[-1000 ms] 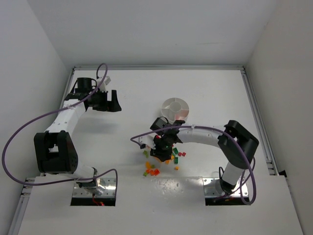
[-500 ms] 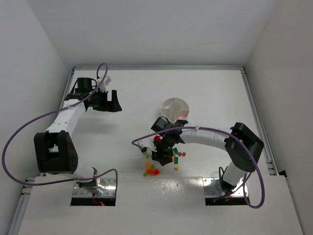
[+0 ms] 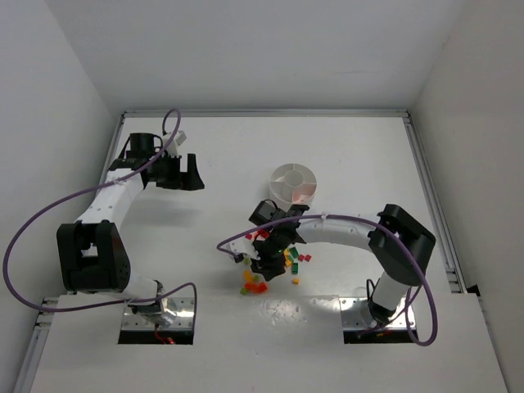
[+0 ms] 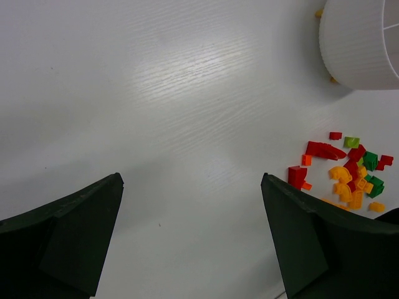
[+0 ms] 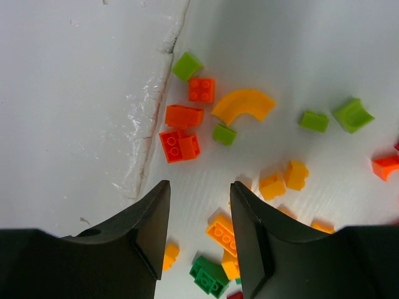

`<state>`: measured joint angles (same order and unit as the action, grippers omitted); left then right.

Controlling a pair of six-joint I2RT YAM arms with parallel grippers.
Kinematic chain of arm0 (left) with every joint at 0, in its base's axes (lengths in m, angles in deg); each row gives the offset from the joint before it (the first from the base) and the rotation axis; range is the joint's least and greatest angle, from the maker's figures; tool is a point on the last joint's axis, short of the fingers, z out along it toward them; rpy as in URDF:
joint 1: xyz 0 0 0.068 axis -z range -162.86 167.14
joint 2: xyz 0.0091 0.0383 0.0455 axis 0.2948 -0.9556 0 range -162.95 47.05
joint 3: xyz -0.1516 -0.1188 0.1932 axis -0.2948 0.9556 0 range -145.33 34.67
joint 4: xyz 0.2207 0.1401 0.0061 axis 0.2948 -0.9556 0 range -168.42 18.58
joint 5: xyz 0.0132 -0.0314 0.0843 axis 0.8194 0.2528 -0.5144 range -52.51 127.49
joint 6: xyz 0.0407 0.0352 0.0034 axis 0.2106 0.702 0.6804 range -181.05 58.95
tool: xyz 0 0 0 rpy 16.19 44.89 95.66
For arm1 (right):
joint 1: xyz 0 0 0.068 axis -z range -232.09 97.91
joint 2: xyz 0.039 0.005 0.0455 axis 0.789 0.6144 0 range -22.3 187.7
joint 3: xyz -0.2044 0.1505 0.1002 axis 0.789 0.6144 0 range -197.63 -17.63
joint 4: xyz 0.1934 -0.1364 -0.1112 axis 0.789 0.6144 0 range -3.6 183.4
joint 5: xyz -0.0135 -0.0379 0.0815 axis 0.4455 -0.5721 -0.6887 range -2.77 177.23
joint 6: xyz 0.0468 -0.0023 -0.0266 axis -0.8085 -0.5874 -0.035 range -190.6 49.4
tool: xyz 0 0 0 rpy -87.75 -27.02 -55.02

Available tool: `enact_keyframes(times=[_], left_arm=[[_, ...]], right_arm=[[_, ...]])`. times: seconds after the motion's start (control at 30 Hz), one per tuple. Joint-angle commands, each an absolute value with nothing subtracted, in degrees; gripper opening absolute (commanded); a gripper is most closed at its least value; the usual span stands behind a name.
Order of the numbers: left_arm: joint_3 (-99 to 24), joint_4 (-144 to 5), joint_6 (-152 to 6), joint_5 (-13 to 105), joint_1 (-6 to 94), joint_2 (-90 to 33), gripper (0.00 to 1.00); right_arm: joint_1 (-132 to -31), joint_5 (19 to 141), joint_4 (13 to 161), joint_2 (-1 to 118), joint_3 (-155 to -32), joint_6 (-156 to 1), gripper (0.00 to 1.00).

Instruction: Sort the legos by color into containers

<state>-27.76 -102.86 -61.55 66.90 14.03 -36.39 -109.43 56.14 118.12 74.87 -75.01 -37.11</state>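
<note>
The legos [image 3: 274, 260] lie in a loose pile of red, orange, yellow and green bricks in the middle of the table. My right gripper [image 3: 264, 259] hangs over the pile's left part. In the right wrist view the right gripper [image 5: 199, 187] is open by a narrow gap with nothing gripped. A yellow-orange brick [image 5: 221, 233] lies on the table under the gap, and a red brick [image 5: 179, 145] and an orange curved piece [image 5: 244, 103] lie ahead. The white dish of containers [image 3: 293, 184] stands behind the pile. My left gripper [image 3: 190, 172] is wide open over bare table, far to the left.
A seam in the table surface [image 5: 156, 124] runs just in front of the pile. In the left wrist view the dish's wall [image 4: 358, 43] is at the top right and the legos [image 4: 349, 174] at the right edge. A purple cable [image 3: 237, 237] loops beside the right wrist.
My right gripper has shifted slightly leftward over the pile, its jaws widening a little. The left arm has not moved.
</note>
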Motion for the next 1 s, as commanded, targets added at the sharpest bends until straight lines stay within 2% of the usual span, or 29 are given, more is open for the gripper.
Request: enact_keyframes(times=[0.0,0.67,0.87,0.97], left_arm=[[-27.8,-101.9,-61.8,68.2,13.3,-34.2,0.99],[-27.3,-101.9,-59.6,67.6,13.3,-34.2,0.99],[-27.3,-101.9,-59.6,67.6,12.7,-34.2,0.99],[-27.3,-101.9,-59.1,67.6,12.2,-34.2,0.99]], right_arm=[[-110.5,52.8,116.5,76.1,-77.5,-34.7,0.44],[-112.7,52.8,114.9,82.6,-78.5,-34.0,0.44],[-112.7,52.8,114.3,84.4,-79.1,-34.0,0.42],[-113.3,52.8,114.3,84.4,-79.1,-34.0,0.35]])
